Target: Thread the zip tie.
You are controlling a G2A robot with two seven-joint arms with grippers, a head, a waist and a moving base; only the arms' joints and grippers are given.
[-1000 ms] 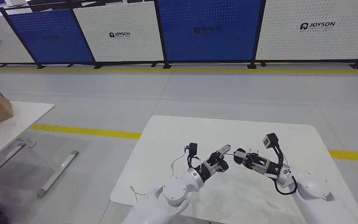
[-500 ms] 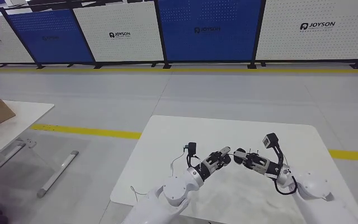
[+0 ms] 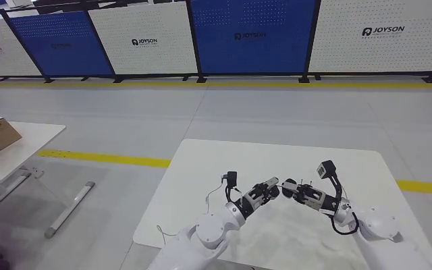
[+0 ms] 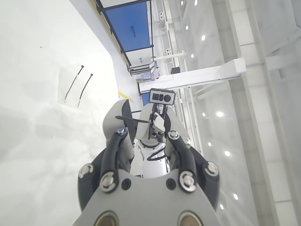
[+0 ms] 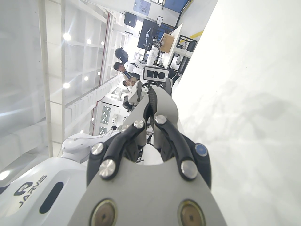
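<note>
Left wrist view: one zip tie (image 4: 132,119) held, two on table (image 4: 35,24).

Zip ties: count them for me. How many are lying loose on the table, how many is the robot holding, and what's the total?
Loose zip ties lying on the table: 2
Held zip tie gripped in the right hand: 1
Total: 3
</note>
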